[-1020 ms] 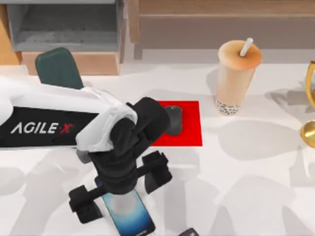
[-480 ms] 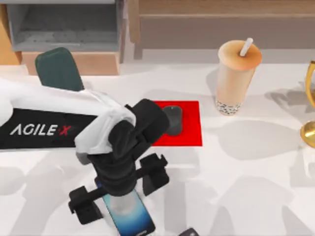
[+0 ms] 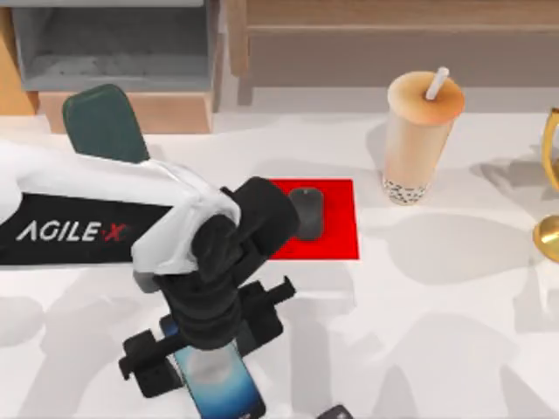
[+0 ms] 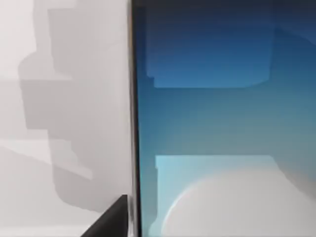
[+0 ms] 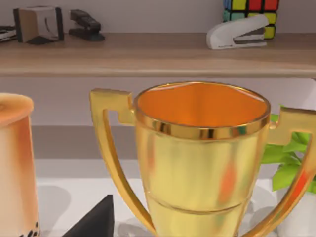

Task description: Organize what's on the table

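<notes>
On the white table (image 3: 454, 332), near its front edge left of centre, lies a smartphone (image 3: 216, 388) with a blue screen. My left gripper (image 3: 208, 345) points straight down over the phone, its two fingers pressed against the long sides. In the left wrist view the blue screen (image 4: 222, 123) is very close, and one dark fingertip (image 4: 107, 223) touches its edge. My right arm is parked near the right side. One dark fingertip (image 5: 94, 219) of its gripper shows in front of a gold trophy (image 5: 200, 158).
A red mat (image 3: 336, 218) with a dark mouse (image 3: 307, 212) lies behind the left arm. A bubble tea cup (image 3: 419, 140) stands at back right, the trophy (image 3: 548, 196) at the right edge, a dark green stand (image 3: 105, 122) at back left. The shelf (image 5: 148, 52) carries staplers and a cube.
The left gripper's fingers have drawn in against the phone. The phone has shifted slightly to the left with them.
</notes>
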Available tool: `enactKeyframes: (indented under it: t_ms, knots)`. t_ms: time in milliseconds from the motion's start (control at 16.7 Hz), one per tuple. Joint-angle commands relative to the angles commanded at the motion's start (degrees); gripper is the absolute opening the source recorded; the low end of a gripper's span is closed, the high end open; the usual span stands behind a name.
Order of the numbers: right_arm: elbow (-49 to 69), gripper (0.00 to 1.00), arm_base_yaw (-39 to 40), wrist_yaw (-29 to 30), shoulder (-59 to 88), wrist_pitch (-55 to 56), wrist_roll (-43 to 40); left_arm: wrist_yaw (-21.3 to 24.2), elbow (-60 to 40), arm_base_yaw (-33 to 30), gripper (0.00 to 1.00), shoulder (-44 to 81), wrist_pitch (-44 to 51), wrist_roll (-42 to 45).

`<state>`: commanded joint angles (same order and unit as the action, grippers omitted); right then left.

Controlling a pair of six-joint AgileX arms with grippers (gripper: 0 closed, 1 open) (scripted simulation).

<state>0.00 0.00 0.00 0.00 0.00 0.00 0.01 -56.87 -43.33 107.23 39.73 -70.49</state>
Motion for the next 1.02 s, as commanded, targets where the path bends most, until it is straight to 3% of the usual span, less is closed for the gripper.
enactKeyframes:
  t_ms: [120,180,600,1020]
  knots:
    - [0.00,1.00,0.00,0.00,0.00,0.00,0.00,0.00,0.00,0.00,0.02,0.00,0.00,0.00]
    - [0.00,1.00,0.00,0.00,0.00,0.00,0.00,0.00,0.00,0.00,0.00,0.00,0.00,0.00]
    - [0.00,1.00,0.00,0.00,0.00,0.00,0.00,0.00,0.00,0.00,0.00,0.00,0.00,0.00]
    - [0.00,1.00,0.00,0.00,0.00,0.00,0.00,-0.19,-3.31,0.19,0.00,-4.79,7.89,0.74]
